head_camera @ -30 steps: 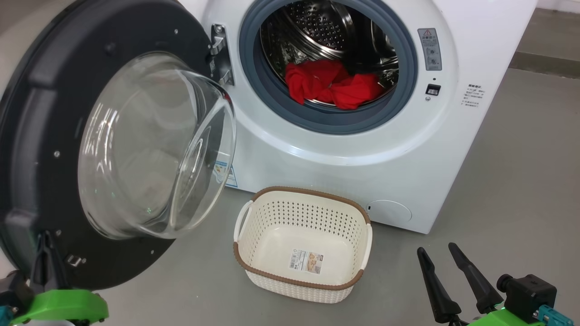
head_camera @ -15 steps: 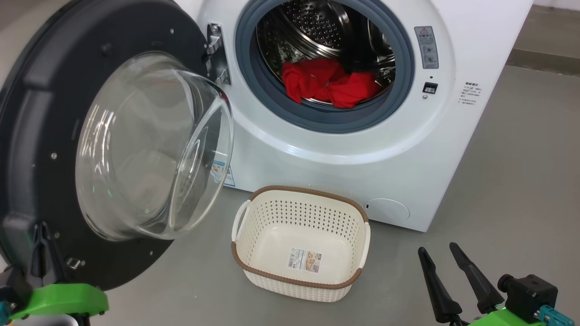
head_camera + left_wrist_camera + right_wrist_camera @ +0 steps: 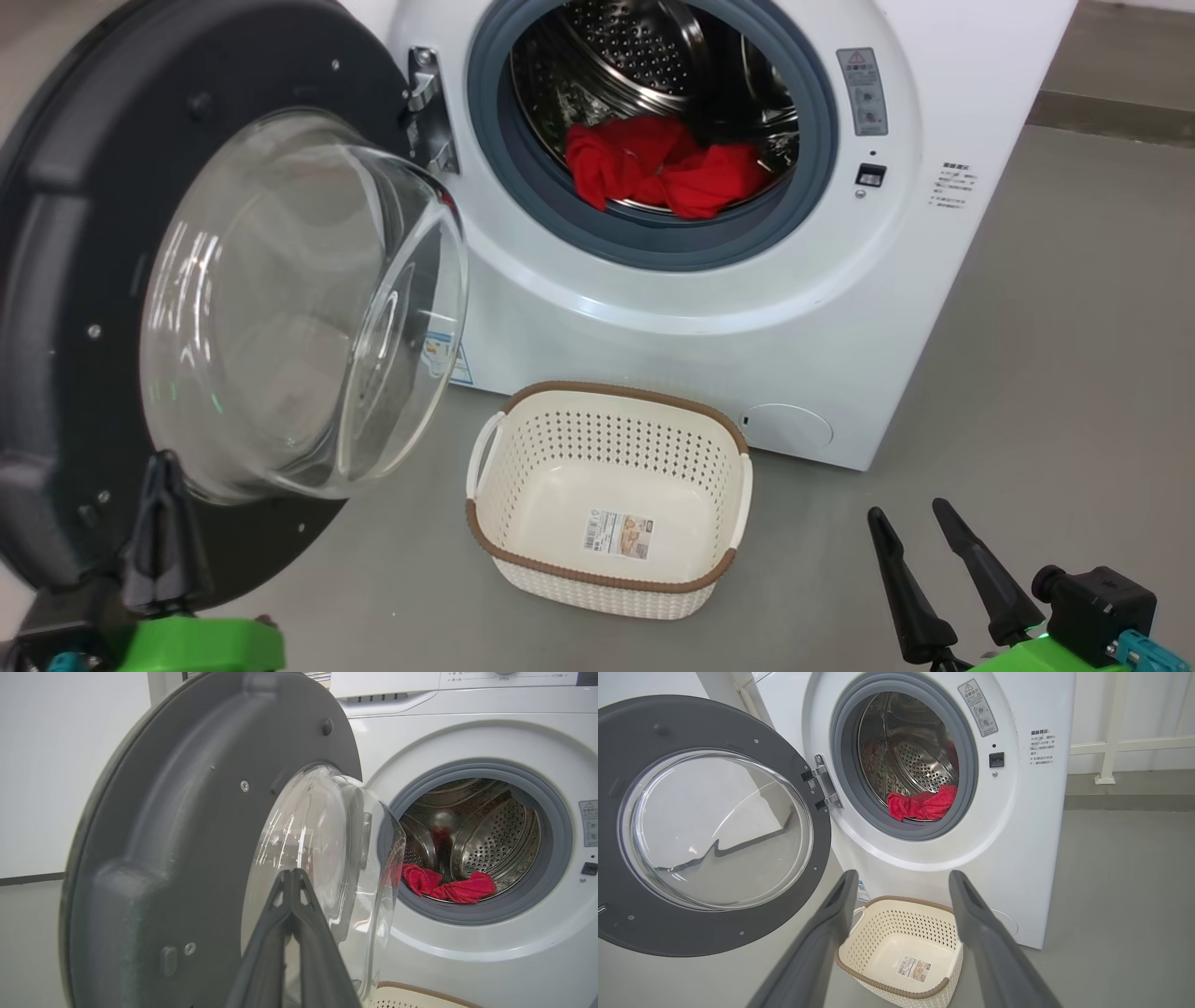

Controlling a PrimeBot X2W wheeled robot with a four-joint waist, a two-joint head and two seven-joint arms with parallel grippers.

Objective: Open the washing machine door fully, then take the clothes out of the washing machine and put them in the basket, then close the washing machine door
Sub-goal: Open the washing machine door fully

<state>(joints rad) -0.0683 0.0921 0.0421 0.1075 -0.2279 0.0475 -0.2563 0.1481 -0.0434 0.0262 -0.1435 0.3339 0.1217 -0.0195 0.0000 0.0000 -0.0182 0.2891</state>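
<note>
Head view: we see the washing machine door (image 3: 56,280) open, the clothes (image 3: 653,173) in the drum (image 3: 644,56). Left fingers (image 3: 166,532) are closed; right fingers (image 3: 978,569) stand apart.

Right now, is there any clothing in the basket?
No, the basket holds only its sticker; the red clothes lie in the drum.

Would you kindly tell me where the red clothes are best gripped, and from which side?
Pinch the clothes at their raised, bunched front edge, reaching straight in from the front with the open right hand; the door stands aside on the left.
</note>
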